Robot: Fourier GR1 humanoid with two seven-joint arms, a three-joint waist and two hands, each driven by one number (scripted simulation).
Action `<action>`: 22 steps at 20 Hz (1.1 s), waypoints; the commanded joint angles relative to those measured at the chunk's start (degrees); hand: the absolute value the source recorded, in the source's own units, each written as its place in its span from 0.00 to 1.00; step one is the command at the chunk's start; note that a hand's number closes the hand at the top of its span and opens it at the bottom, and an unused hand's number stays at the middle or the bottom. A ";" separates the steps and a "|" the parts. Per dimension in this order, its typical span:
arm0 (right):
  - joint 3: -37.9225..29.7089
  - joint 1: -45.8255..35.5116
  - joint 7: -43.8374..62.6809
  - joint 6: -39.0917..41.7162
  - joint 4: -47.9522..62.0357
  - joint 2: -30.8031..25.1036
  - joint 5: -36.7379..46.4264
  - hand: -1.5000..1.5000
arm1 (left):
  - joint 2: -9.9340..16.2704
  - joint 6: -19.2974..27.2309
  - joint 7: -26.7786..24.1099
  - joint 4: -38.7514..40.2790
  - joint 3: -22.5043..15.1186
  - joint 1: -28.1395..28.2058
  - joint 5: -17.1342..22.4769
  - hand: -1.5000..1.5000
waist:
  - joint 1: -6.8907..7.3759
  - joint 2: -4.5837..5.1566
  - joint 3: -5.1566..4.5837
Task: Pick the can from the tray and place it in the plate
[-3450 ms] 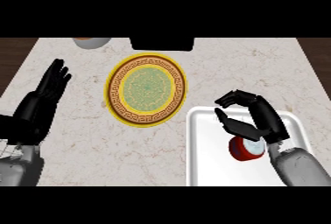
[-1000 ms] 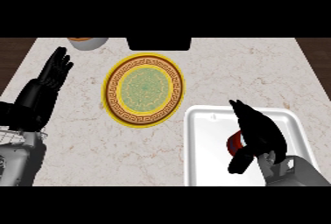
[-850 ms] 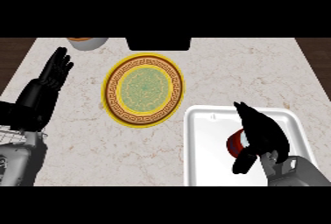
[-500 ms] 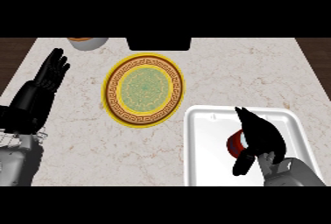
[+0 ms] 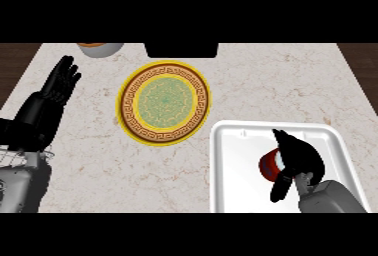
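- Right robot hand: lower right of the head view, on a grey forearm that comes in from the lower edge. It lies over the tray, fingers and thumb curled round the can, thumb hanging down on the can's near side.
- Can: red, inside the tray toward its middle, mostly hidden under the right robot hand; only its left side and a pale strip of its top show. Whether it rests on the tray floor or is raised off it cannot be told.
- Tray: white, rectangular with rounded corners and a raised rim, on the counter at lower right; its near edge runs out of view.
- Left robot hand: at the left edge, fingers straight and close together pointing away from the robot, holding nothing, resting well apart from the plate.
- Counter: pale marbled top carrying all items.
- Plate: round, yellow rim with dark patterned band and green centre, just beyond and left of the tray's far left corner; nothing lies on it.
- Bowl: at the far left edge, only partly seen, pale with an orange inside.
- Dark block: black, at the far edge, beyond the plate.
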 commanded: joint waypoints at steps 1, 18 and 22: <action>-1.08 -1.18 -2.46 -1.26 8.81 2.14 3.53 0.00 | -1.43 1.06 3.40 -1.38 -1.22 -2.18 -1.37 0.50 | 0.11 0.11 0.10; 0.58 17.06 15.75 -23.21 -4.59 6.05 28.87 1.00 | 0.73 -0.38 2.40 -2.11 3.50 2.55 -0.33 0.50 | -4.43 -1.25 -0.11; 7.83 25.49 21.74 -26.12 -15.39 9.42 43.04 1.00 | 0.46 -0.24 2.94 -2.60 3.42 1.40 -0.16 0.50 | -3.33 -0.92 -0.09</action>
